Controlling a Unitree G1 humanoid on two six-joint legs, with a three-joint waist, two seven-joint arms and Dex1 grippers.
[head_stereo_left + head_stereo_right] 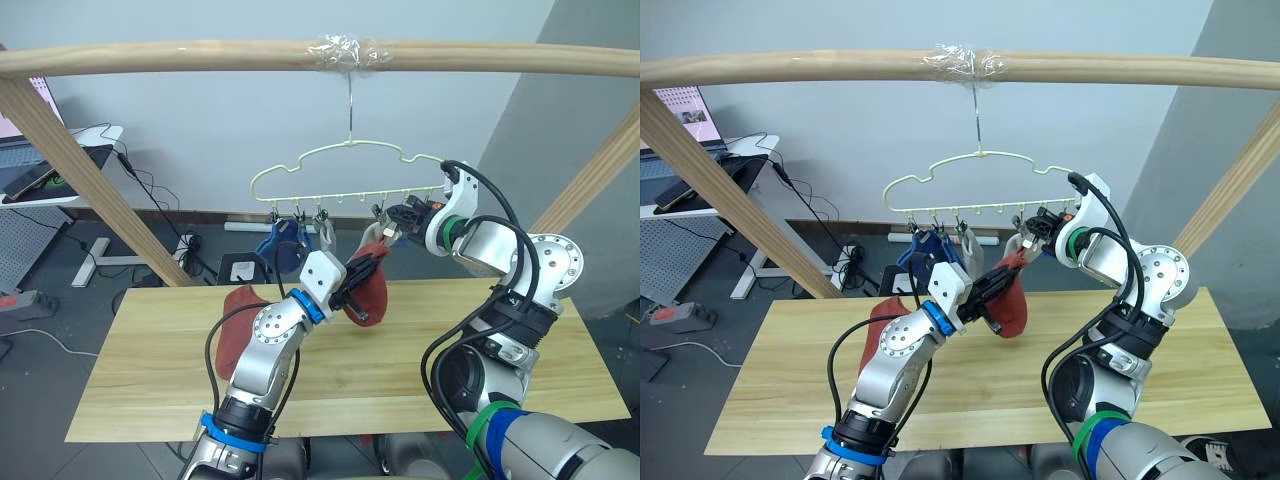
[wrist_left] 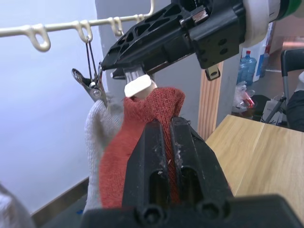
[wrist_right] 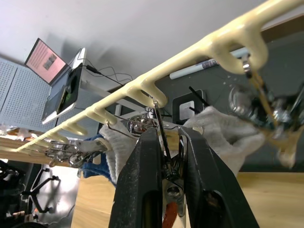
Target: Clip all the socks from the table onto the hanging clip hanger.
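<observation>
We hold red sock (image 1: pixel 368 292) up in left gripper (image 1: pixel 362 274), fingers clamped. Right gripper (image 1: pixel 392 222) pinches clip (image 3: pixel 167 176) open. Next: push sock top in, let go.

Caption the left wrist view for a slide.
Left end effector lifts a rust-red sock to a clip on the clip hanger, right end effector alongside.
</observation>
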